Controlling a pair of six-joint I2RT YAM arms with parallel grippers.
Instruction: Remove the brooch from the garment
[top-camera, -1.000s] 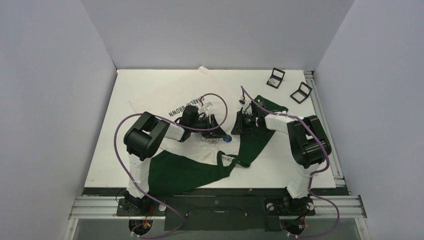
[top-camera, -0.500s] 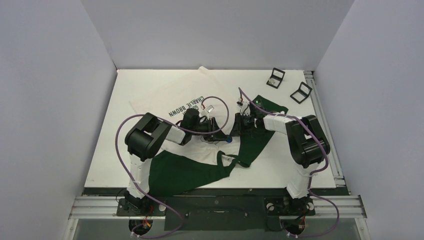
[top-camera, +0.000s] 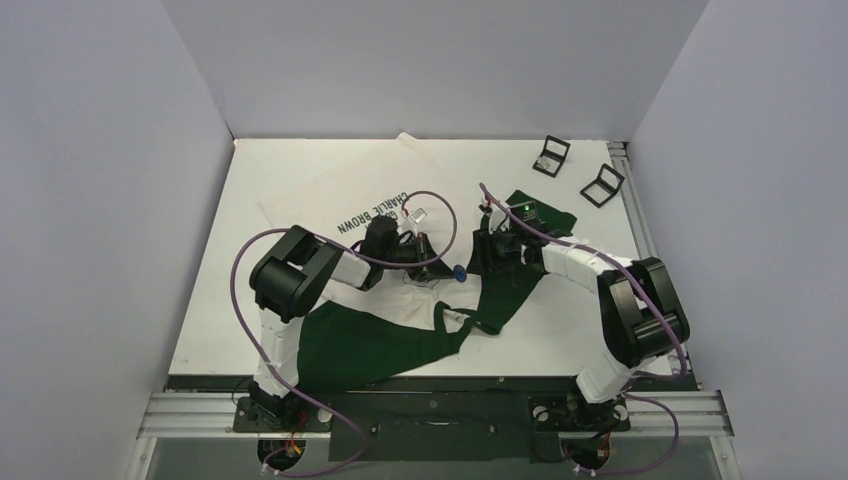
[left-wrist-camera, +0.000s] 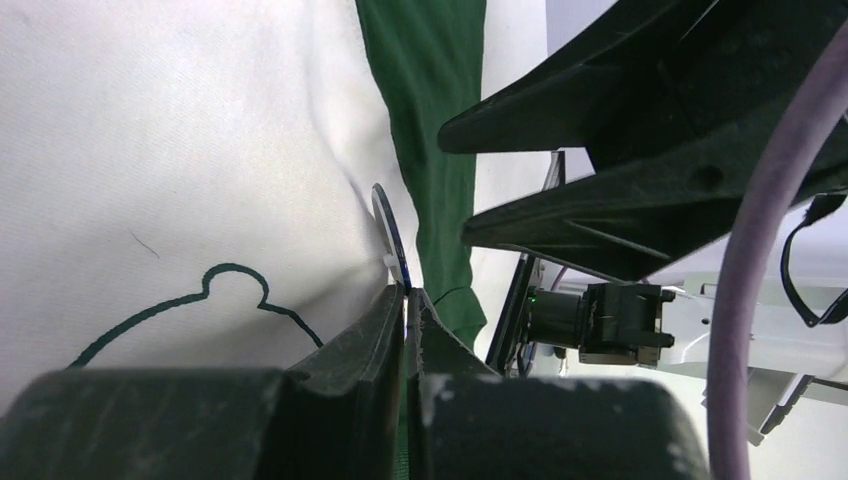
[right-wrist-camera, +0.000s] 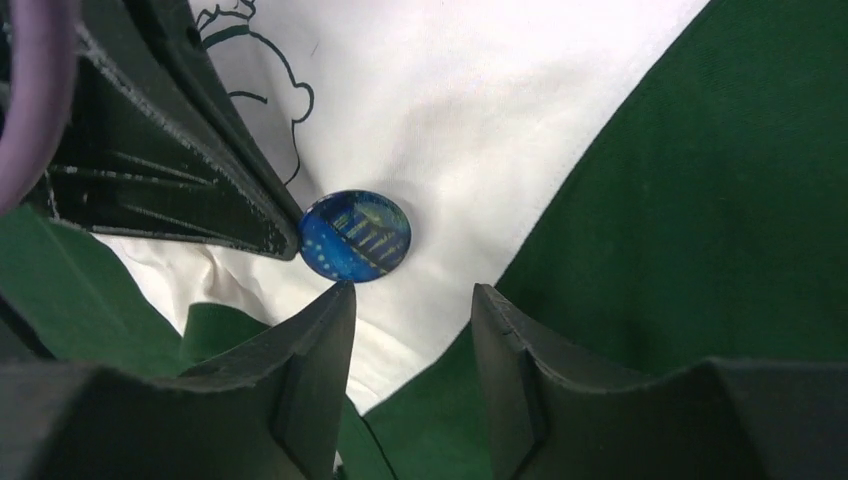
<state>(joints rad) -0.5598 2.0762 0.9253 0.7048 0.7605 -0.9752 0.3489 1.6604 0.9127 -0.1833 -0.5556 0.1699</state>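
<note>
The garment (top-camera: 340, 190) is a white T-shirt with dark green sleeves, spread over the table; it also shows in the left wrist view (left-wrist-camera: 200, 150) and the right wrist view (right-wrist-camera: 450, 120). A round blue brooch (top-camera: 457, 271) sits on the white cloth near the green sleeve. In the left wrist view it is edge-on (left-wrist-camera: 392, 235); in the right wrist view it faces me (right-wrist-camera: 355, 236). My left gripper (top-camera: 440, 265) (left-wrist-camera: 406, 292) is shut, pinching the brooch's edge. My right gripper (top-camera: 478, 262) (right-wrist-camera: 410, 300) is open just short of the brooch, holding nothing.
Two small black open boxes (top-camera: 551, 155) (top-camera: 602, 185) lie at the back right of the table. The left gripper's fingers (right-wrist-camera: 230, 190) reach in from the left in the right wrist view. White walls stand on three sides. Purple cables loop over both arms.
The right arm's elbow has swung out to the right and nearer. The left gripper stays on the brooch, which has shifted slightly away from the near edge.
</note>
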